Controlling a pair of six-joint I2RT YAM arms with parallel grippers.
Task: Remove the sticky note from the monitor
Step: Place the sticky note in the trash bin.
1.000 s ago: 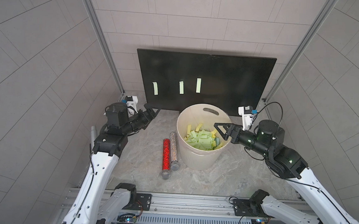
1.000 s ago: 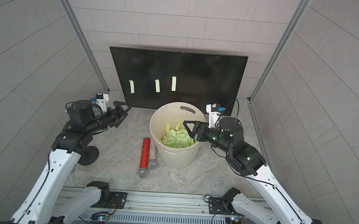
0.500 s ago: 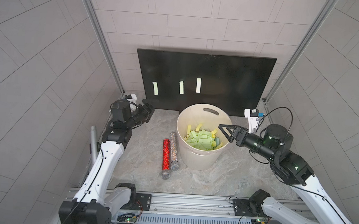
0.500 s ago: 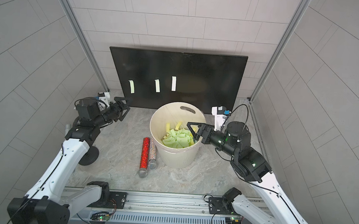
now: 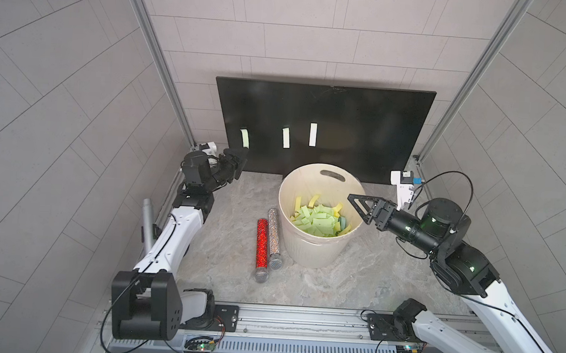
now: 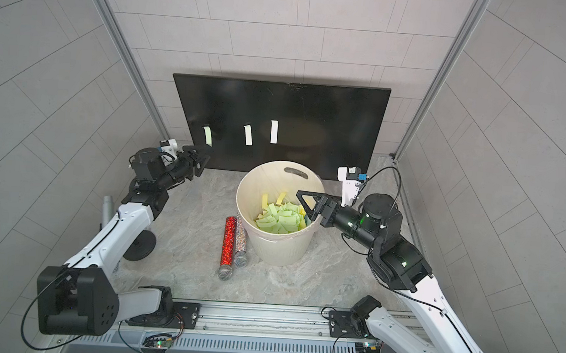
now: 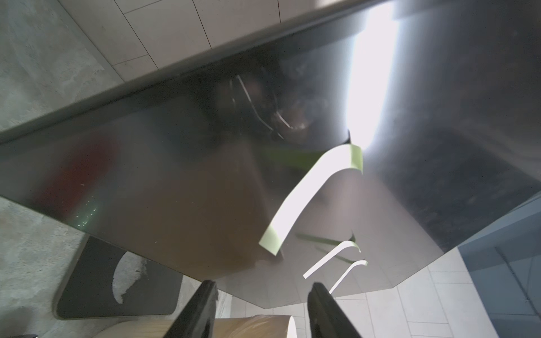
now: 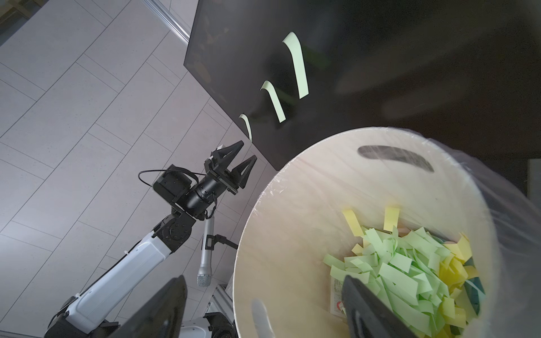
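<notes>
Large flat black glossy monitor [image 5: 347,120] stands against tiled back wall at rear of grey marble-look table [image 5: 239,198]. Three pale green paper sticky-note strips stuck on its lower left face: leftmost strip [image 5: 244,138], middle strip [image 5: 286,137], right strip [image 5: 313,134], all curling off glass. Left tool [image 5: 241,159] just beneath leftmost strip, jaws parted, nothing between them. Right tool [image 5: 358,206] over rim of round cream plastic bucket [image 5: 310,251] holding green and yellow paper strips; jaws spread wide, empty. Red glitter microphone [image 5: 261,244] and silver glitter microphone [image 5: 274,234] lie side by side just beside bucket.
</notes>
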